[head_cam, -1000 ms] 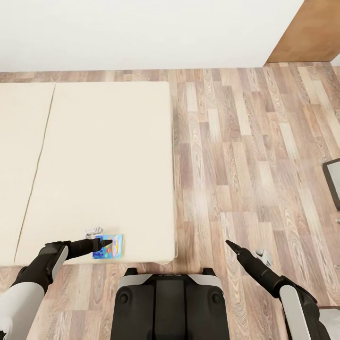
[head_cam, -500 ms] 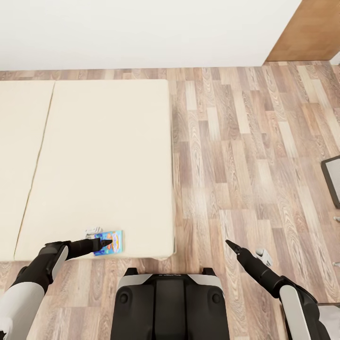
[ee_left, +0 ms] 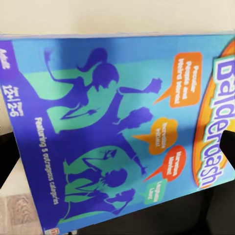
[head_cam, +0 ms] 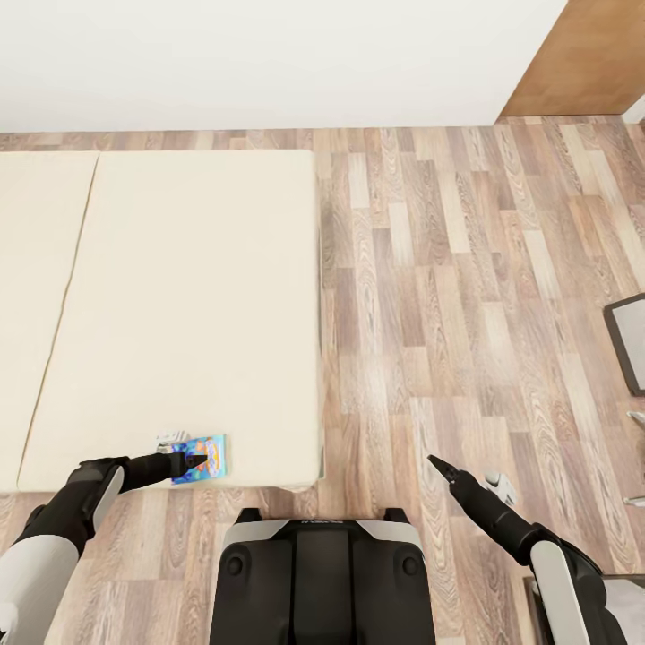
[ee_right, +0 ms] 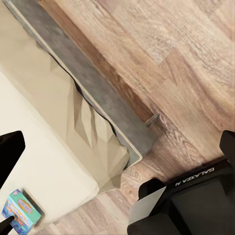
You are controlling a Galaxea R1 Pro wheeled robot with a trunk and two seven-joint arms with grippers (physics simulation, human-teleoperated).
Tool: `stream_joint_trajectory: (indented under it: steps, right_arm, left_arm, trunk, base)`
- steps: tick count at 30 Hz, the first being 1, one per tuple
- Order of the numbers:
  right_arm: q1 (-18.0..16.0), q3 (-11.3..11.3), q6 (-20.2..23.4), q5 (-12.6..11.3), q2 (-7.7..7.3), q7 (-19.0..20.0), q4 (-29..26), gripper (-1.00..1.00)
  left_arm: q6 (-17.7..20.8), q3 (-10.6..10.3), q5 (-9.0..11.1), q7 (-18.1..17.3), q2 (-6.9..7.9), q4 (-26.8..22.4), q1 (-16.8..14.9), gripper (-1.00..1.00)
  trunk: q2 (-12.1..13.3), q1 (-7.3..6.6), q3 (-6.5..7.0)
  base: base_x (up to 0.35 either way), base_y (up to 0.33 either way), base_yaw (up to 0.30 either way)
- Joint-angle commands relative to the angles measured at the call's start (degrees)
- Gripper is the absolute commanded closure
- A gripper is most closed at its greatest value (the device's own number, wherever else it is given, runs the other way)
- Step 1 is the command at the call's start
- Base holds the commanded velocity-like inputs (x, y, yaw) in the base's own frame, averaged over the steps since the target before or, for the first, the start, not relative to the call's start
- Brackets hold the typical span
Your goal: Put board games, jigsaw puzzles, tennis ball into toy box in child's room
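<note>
A blue board game (head_cam: pixel 208 457) printed "Balderdash" lies flat near the front corner of the cream bed (head_cam: pixel 179 305). My left gripper (head_cam: pixel 199 462) hovers right at it, open. In the left wrist view the game's lid (ee_left: pixel 112 127) is very close, with a dark fingertip (ee_left: pixel 228 149) at its edge. A small pale printed thing (head_cam: pixel 170 439) lies just behind the game, partly hidden by the arm; I cannot tell what it is. My right gripper (head_cam: pixel 435 464) hangs open over the wood floor. Its wrist view looks back at the bed's corner (ee_right: pixel 117 161) and the blue game (ee_right: pixel 20 211).
Wood-plank floor (head_cam: pixel 466 296) stretches right of the bed to a white wall (head_cam: pixel 269 54) and a brown wooden door (head_cam: pixel 591 63). A dark-framed grey panel (head_cam: pixel 629 345) juts in at the right edge. My base (head_cam: pixel 322 573) stands at the bed's foot.
The whole picture has shifted a little, with the bed sliding left and up, so the camera moved. The right arm holds the same pose, the left has moved slightly left, and the blue game stays at the left fingertips.
</note>
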Motion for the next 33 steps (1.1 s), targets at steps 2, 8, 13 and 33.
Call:
stream_joint_trajectory:
  steps: [2, 8, 13, 33]
  right_arm:
    - [-0.05, -0.18, 0.39, 0.06, 0.08, 0.26, -0.02, -1.0]
    - [-0.05, -0.18, 0.38, 0.06, 0.08, 0.26, -0.02, -1.0]
    - [-0.05, -0.14, 0.38, 0.06, 0.09, 0.26, -0.02, -1.0]
    - [-0.05, -0.13, 0.38, 0.06, 0.09, 0.26, -0.02, -1.0]
  left_arm:
    - [1.12, 0.11, 1.15, -0.53, -0.94, -0.05, 0.03, -1.0]
    - [1.12, 0.09, 1.15, -0.53, -0.92, -0.05, 0.03, -1.0]
    - [1.12, 0.14, 1.2, -0.58, -0.85, -0.05, 0.03, -1.0]
    - [1.55, 0.08, 1.0, -7.74, -0.55, -0.05, 0.03, -1.0]
  trunk:
    - [-0.08, 0.03, -0.06]
    - [-0.08, 0.03, -0.06]
    - [-0.08, 0.03, -0.06]
    - [-0.08, 0.03, -0.06]
  base:
    - [0.0, -0.17, 0.0]
    - [0.0, -0.096, 0.0]
    - [0.0, -0.018, 0.0]
    - [0.0, -0.001, 0.0]
